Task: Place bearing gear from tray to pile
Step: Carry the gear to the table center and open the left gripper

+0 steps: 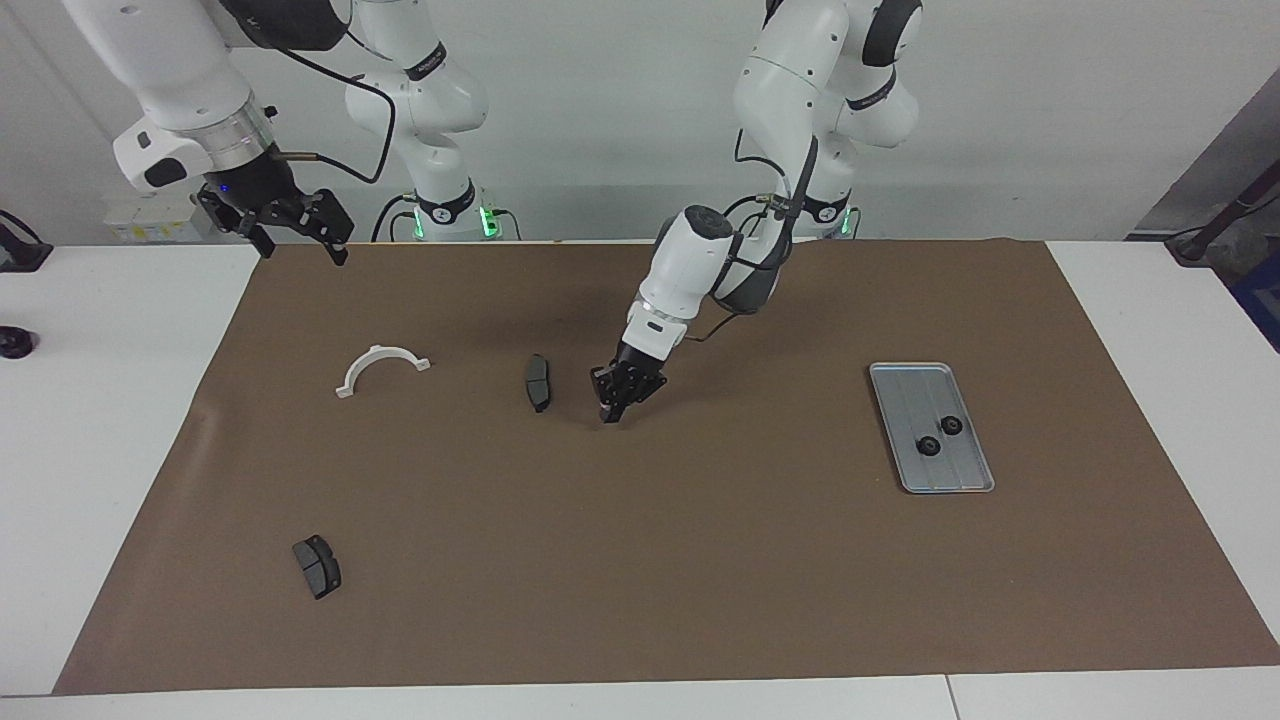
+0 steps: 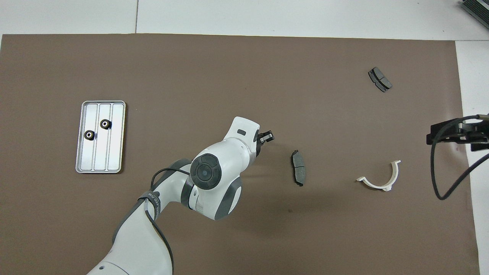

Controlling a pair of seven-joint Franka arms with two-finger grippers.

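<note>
The silver tray lies on the brown mat toward the left arm's end and holds two small black bearing gears; the tray and the gears also show in the overhead view. My left gripper is down at the mat near the middle, beside a dark brake pad. Its fingertips hide whatever is between them. It also shows in the overhead view. My right gripper waits open and raised over the mat's edge at the right arm's end.
A white half-ring bracket lies toward the right arm's end, beside the brake pad. A second brake pad lies farther from the robots. The bracket and second pad show from overhead.
</note>
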